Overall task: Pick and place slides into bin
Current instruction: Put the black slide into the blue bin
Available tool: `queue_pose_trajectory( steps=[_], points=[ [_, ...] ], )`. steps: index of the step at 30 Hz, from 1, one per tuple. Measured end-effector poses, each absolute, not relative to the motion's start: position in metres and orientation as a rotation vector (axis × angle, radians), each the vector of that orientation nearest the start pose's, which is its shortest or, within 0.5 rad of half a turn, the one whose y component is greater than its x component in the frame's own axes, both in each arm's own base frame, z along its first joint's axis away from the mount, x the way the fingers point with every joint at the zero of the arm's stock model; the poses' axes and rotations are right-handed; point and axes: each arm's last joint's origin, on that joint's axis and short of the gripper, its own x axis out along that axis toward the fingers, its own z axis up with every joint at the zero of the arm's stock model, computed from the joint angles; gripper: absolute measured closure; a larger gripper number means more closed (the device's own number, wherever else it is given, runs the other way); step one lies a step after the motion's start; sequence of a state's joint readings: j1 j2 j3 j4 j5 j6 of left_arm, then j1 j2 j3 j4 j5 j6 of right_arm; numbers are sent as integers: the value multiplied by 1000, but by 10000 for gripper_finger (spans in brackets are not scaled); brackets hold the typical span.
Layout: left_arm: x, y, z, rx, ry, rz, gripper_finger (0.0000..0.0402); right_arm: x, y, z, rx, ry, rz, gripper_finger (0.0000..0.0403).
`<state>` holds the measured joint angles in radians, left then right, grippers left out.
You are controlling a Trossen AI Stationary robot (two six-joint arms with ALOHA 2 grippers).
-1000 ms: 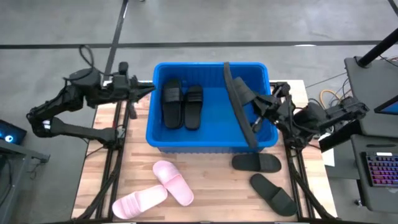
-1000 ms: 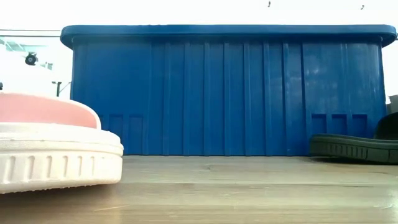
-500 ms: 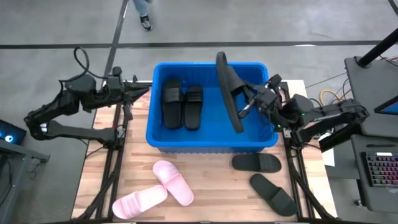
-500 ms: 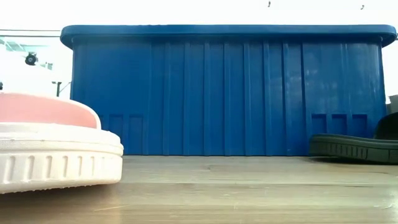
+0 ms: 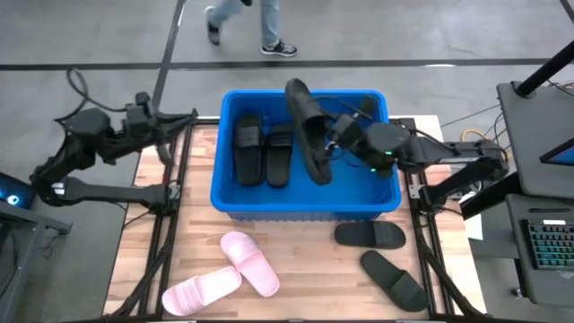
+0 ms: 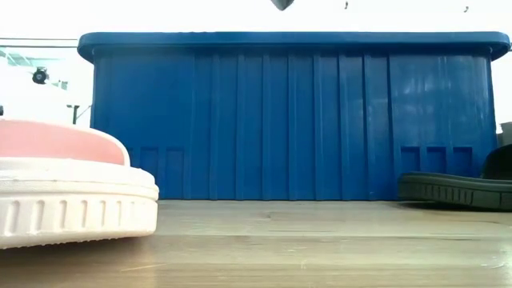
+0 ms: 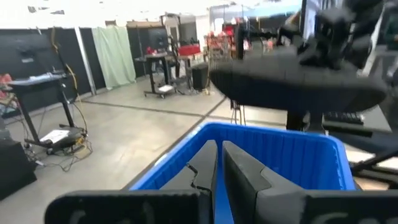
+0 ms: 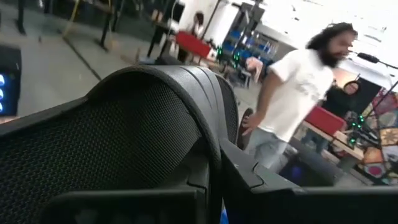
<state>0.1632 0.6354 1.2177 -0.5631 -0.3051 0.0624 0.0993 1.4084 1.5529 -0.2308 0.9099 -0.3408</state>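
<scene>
A wooden table (image 5: pixel 296 256) carries the blue bin (image 5: pixel 305 208) at its far middle, two pink slides (image 5: pixel 224 274) touching each other near-left, and two black slides (image 5: pixel 381 256) lying close together near-right

Left arm (image 5: pixel 90 148): dark, near-black links joined by rounded joint housings; a thin black cable loops free above the upper joint.
Right arm (image 5: pixel 439 157): same dark finish, chunky jointed segments; a small green light glows on the wrist housing.
Left gripper (image 7: pixel 219 163): two matte black fingers, flat-sided and tapering to blunt tips, with a small notched step along one inner edge.
Right gripper (image 8: pixel 214 165): black angular fingers with hard, moulded edges; only the bases show clearly.
Wrist mount: broad black bracket with rounded corners below the fingers in both wrist views.
Markings: none I can make out from here, possibly too small to tell.
</scene>
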Motion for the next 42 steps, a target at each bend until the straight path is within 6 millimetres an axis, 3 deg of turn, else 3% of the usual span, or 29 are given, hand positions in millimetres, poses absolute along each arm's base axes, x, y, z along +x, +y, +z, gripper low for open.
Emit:
queue_pose_trajectory(
  steps=[12, 22, 27, 34, 42],
  points=[
    [65, 20, 430, 60, 10, 486, 391, 357, -15, 449, -445, 359, -848, 390],
    [62, 20, 429, 57, -3, 487, 391, 391, -44, 448, -467, 503, -863, 390],
    [59, 19, 430, 55, -12, 488, 391, 396, -65, 450, -463, 561, -877, 390],
    [58, 19, 430, 55, -15, 487, 391, 411, -87, 427, -442, 722, -865, 390],
    [62, 20, 428, 56, -1, 487, 391, 424, -89, 396, -384, 823, -841, 390]
  ],
)
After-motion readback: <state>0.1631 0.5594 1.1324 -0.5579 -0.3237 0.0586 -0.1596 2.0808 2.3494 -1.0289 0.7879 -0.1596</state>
